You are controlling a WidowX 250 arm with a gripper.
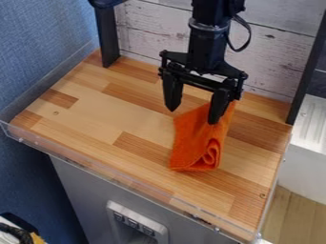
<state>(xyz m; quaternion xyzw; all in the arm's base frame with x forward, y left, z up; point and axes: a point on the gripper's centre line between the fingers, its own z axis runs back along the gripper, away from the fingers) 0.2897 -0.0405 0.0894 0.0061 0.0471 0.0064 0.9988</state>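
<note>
Blue textured fabric [38,52] along the far left, with a dark cable [16,232] in the bottom corner. Next, a black upright post [107,38] at the back of a butcher-block tabletop [121,114], a clear plastic rim [57,153] along the front edge, and below that a grey cabinet front [83,190] with a pale switch-like panel [137,221]. Toward the middle, before whitewashed planks [153,31], a black two-finger gripper [193,114], pointing down, set wide, with nothing between its tips. Partly behind the right-hand finger in view, an orange cloth [194,140], folded and lying on the wood right of centre, its near end curled into a loose roll; contact with that finger impossible to tell. Farther right, another black post [309,66], then a white ribbed surface [312,116] above pale wood flooring [299,214].
</note>
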